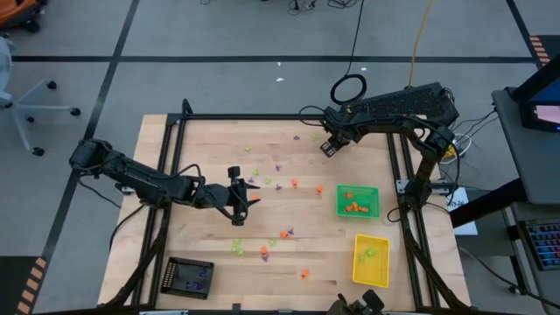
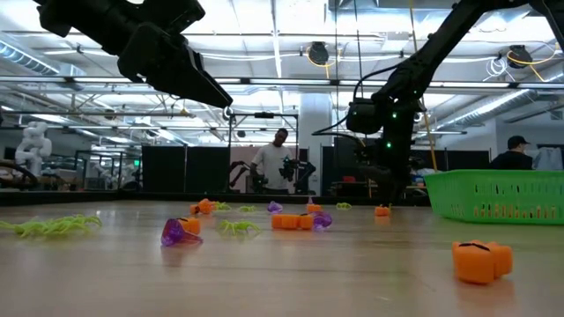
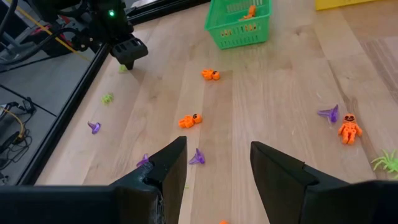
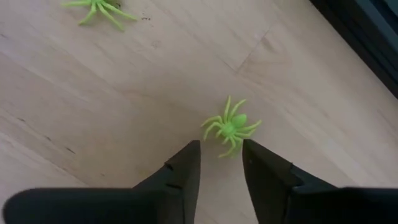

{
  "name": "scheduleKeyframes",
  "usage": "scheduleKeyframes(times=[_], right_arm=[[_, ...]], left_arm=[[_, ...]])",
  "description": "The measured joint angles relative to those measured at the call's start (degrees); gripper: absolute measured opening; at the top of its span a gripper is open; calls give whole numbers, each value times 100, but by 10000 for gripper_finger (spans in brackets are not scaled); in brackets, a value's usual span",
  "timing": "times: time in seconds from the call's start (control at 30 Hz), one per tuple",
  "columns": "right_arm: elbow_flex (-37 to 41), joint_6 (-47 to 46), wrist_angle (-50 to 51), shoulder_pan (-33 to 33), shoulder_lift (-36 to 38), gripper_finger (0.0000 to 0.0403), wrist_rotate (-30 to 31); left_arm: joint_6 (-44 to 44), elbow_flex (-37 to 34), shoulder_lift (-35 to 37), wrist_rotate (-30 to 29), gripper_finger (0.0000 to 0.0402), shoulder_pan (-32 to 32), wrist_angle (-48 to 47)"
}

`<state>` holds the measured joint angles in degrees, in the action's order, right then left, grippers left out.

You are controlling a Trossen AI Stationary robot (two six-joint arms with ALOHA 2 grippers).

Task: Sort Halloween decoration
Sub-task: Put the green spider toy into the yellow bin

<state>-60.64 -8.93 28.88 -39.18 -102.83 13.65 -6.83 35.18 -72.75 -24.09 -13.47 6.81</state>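
Right gripper point(image 4: 221, 163) sits low at the table's far edge, fingers narrowly apart, nothing between them; a lime green spider point(image 4: 231, 127) lies just beyond the tips, not clamped. A second green spider point(image 4: 98, 7) is farther off in the right wrist view. Left gripper point(image 3: 217, 163) hovers mid-table, fingers apart and empty, above an orange trinket point(image 3: 198, 158).

Halloween decoration is scattered loose over the wooden table point(image 1: 219, 262). The spider looks light, thin and springy, with legs likely to flex or slide on smooth wood, so pinch the body, not the legs.

Count in the left wrist view: four purple pieces, three orange ones loose on the wood, at least three green; more sit too small to count in the high view. Trays: one green tray point(image 1: 339, 208) holding orange pieces, one yellow tray point(image 1: 357, 273) with green bits, one black tray point(image 1: 175, 284)
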Motion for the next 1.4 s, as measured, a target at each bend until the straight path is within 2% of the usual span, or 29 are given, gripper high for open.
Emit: scheduleKeyframes(times=[0.77,1.03,1.2,1.4], right_arm=[[0,280,9,24,2,5,-26],[0,428,86,195,57,0,-46],[0,428,255,418,386,0,-52],[40,292,559,940,1200,0,-79]], left_arm=[[-2,0,0,0,180,1,0],[-4,0,0,0,180,0,-2],[-4,0,0,0,180,2,-6],[-4,0,0,0,180,1,-6]])
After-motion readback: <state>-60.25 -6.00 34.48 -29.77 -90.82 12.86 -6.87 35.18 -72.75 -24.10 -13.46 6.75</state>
